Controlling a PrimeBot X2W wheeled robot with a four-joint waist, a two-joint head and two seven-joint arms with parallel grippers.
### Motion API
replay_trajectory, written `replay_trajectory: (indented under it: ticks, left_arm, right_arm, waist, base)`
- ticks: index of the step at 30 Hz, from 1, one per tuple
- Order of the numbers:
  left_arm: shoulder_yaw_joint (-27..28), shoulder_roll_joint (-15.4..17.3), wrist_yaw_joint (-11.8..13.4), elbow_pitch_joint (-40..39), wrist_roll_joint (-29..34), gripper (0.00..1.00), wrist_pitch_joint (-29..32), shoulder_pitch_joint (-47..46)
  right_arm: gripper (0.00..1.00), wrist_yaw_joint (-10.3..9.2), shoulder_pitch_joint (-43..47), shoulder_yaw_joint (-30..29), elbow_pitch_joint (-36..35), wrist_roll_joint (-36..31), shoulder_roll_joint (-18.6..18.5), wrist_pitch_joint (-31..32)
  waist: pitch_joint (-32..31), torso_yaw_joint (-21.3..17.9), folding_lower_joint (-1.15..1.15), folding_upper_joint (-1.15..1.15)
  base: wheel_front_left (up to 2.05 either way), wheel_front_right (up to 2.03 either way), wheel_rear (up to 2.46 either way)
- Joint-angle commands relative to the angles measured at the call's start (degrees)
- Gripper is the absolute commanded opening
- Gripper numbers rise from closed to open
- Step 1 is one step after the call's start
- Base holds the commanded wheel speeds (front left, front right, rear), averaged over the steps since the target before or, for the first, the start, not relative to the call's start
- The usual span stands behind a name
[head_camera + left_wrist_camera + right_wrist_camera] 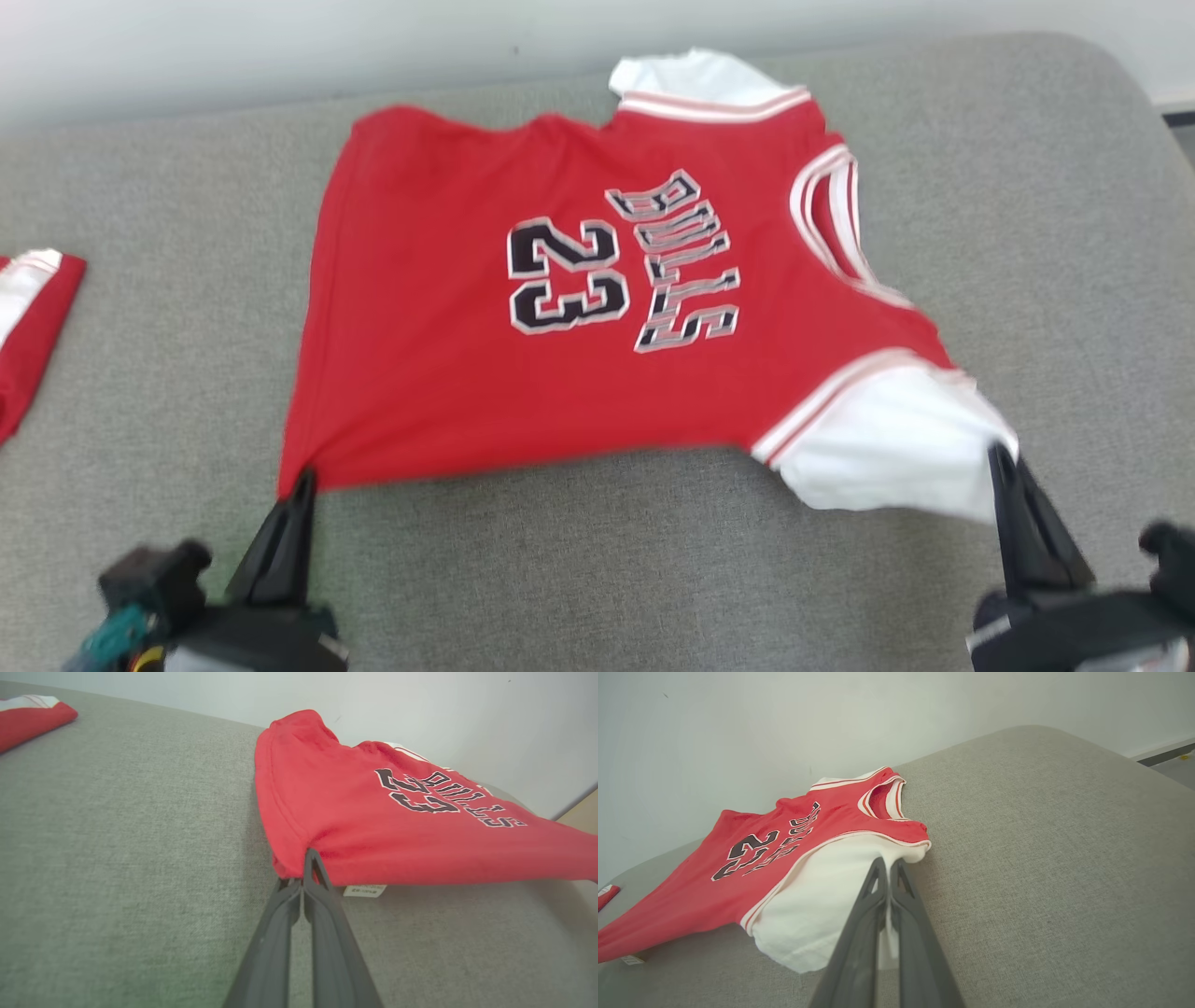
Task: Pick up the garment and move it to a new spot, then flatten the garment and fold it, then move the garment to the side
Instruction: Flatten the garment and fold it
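The garment [448, 308] is a red jersey with white sleeves, "BULLS" and "23" printed on it, spread on a grey cushioned surface [597, 579]. My left gripper [303, 481] is shut on the jersey's near hem corner, seen up close in the left wrist view as the left gripper [303, 877] pinching red cloth [355, 821] with a small white label beside it. My right gripper [1001, 457] is shut on the near white sleeve [887, 448]; in the right wrist view the right gripper [888, 870] clamps that white sleeve [822, 905]. The near edge is lifted and stretched between both grippers.
Another red and white garment [28, 308] lies at the left edge of the surface, also seen as a red garment [28, 716] in the left wrist view. A pale wall [280, 47] runs behind. The grey surface rounds off at the far right [1120, 112].
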Motion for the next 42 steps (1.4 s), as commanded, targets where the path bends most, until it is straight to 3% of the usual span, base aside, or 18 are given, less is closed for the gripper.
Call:
replay_trajectory:
  ticks: [1, 19, 28, 42]
  left_arm:
    - [1.6, -0.3, -0.2, 0.5, 1.2, 0.00, -0.2, 2.2]
    - [7.3, -8.1, -4.8, 3.9, 5.5, 0.00, -0.2, 15.3]
    - [7.4, -8.7, -6.0, 3.8, 8.7, 0.00, -0.2, 12.3]
    - [5.4, -6.9, -6.8, 3.7, 9.0, 0.00, 2.9, 4.2]
  right_arm:
    - [0.00, 0.15, 2.0, -0.8, 0.3, 0.8, 0.0, -0.5]
    - [0.00, 0.10, 18.2, -2.8, 3.0, 4.1, 0.0, 0.8]
    - [0.00, 0.10, 12.5, -0.3, 4.4, 4.5, 0.1, 1.5]
    - [0.00, 0.10, -3.0, -2.6, 5.8, 2.1, -0.8, 8.0]
  waist:
    - [-1.7, -0.1, 0.01, 0.01]
    - [-4.7, 2.3, 0.01, 0.01]
    - [-4.8, 2.6, 0.01, 0.01]
    - [-3.8, 3.4, 0.01, 0.01]
  base:
    - [0.00, 0.00, 0.00]
    - [0.00, 0.00, 0.00]
    - [0.00, 0.00, 0.00]
    - [0.00, 0.00, 0.00]
